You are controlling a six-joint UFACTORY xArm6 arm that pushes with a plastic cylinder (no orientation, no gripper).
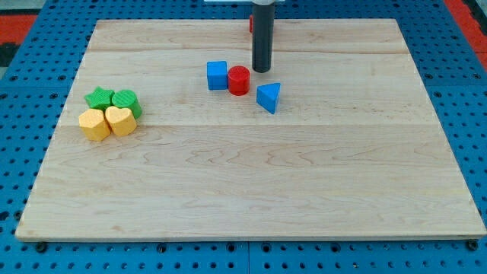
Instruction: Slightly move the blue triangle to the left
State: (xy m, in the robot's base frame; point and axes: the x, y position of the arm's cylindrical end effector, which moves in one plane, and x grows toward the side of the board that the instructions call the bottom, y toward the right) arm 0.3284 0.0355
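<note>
Eight small blocks and one dark rod share a pale wooden desk (251,198), the largest thing in the scene, which lies on a blue perforated surface (23,137) that frames it on all sides.

Next in size is the rod (262,34), a straight dark cylinder that comes down from the far edge of the view. My tip (262,71) sits on the desk in the far middle part. It is just beside the red cylinder (239,80), to that block's right and a little farther away, and it is near the blue triangle (268,97), which lies nearer and slightly to the right of the tip. The tip does not touch the red cylinder. The arm carries no end effector that opens or closes, only this rod, so it grips nothing.

Then the blocks. The blue cube (218,74) stands just left of the red cylinder, close against it. The blue triangle is apart from both, right of the red cylinder.

Well apart on the left side sits a tight cluster of four: a green star (99,97) and a second green block (125,100) of unclear shape on the far side, with a yellow hexagon on the left and a yellow heart on the right, on the near side.

A sliver of red (250,23) shows behind the rod; its shape is hidden.
</note>
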